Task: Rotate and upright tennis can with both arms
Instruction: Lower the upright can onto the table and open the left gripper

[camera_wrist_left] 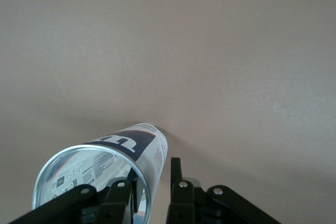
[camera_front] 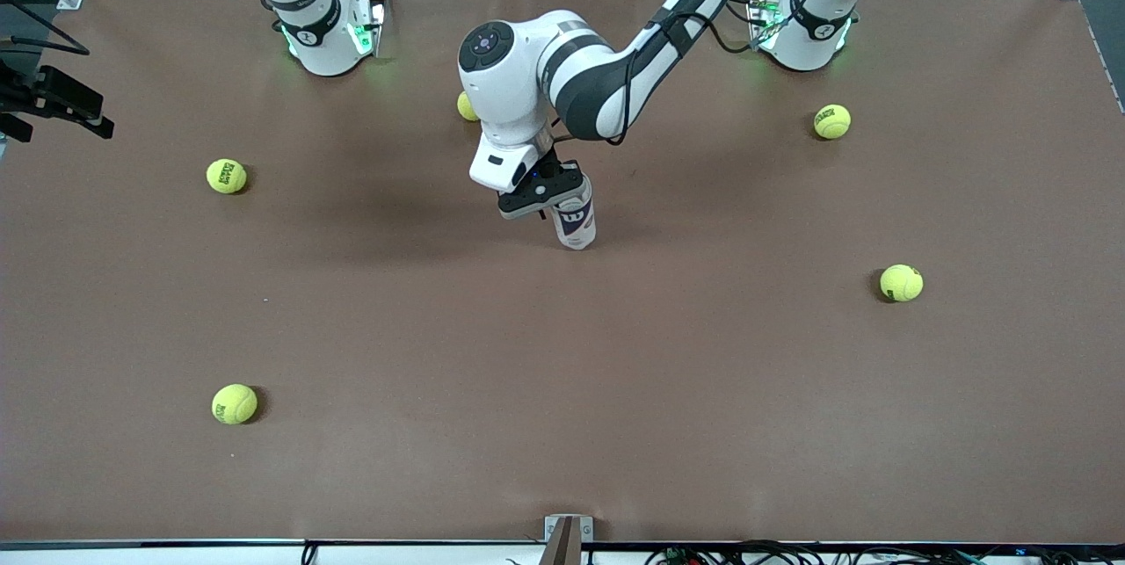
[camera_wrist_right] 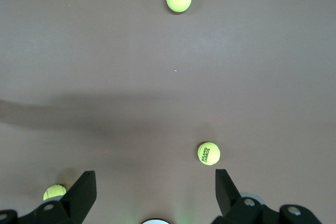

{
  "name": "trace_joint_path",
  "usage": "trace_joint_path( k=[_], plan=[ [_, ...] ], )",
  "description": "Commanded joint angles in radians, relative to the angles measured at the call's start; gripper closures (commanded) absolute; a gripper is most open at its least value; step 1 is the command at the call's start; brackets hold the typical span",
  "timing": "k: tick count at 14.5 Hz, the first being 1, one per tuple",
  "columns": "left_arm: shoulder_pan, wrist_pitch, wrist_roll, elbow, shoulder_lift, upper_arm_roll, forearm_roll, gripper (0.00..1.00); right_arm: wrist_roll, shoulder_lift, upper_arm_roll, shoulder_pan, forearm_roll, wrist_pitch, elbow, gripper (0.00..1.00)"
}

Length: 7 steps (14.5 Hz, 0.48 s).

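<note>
Standing upright on the table (camera_front: pixel 439 328), tennis can (camera_front: pixel 576 222), visibly empty

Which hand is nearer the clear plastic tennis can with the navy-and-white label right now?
Left. The left hand is right at the clear plastic tennis can with the navy-and-white label, its fingers straddling the open rim. The right hand waits, open, toward the right arm's end of the table.

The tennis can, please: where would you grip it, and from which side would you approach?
The tennis can stands upright, open rim up, with the left gripper at that rim. I would probably pinch the rim wall from above, one finger inside; the round body looks too wide and slippery for a side grasp.
</note>
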Motion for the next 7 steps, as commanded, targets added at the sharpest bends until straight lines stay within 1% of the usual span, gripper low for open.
trace_joint_path(
  k=[1, 2, 4, 5, 6, 7],
  plan=[
    [-0.005, 0.0, -0.012, 0.024, 0.002, 0.003, -0.001, 0.44, -0.018, -0.04, 0.009, -0.017, -0.001, 0.009, -0.042, 0.0],
    [-0.001, 0.0, -0.011, 0.024, -0.004, 0.003, -0.009, 0.29, -0.017, -0.04, 0.009, -0.017, 0.001, 0.011, -0.042, 0.0],
    [0.005, -0.003, -0.009, 0.024, -0.03, 0.0, -0.01, 0.14, -0.015, -0.041, 0.009, -0.015, 0.002, 0.012, -0.042, 0.0],
    [0.005, -0.01, -0.008, 0.024, -0.045, 0.001, -0.012, 0.03, -0.015, -0.04, 0.011, -0.015, 0.004, 0.012, -0.042, 0.0],
    [0.006, -0.016, -0.008, 0.023, -0.065, 0.001, -0.024, 0.0, -0.015, -0.041, 0.011, -0.015, 0.007, 0.012, -0.042, 0.0],
    [0.009, -0.016, -0.003, 0.023, -0.082, 0.006, -0.047, 0.0, -0.015, -0.041, 0.009, -0.015, 0.01, 0.011, -0.042, 0.0]
  ],
)
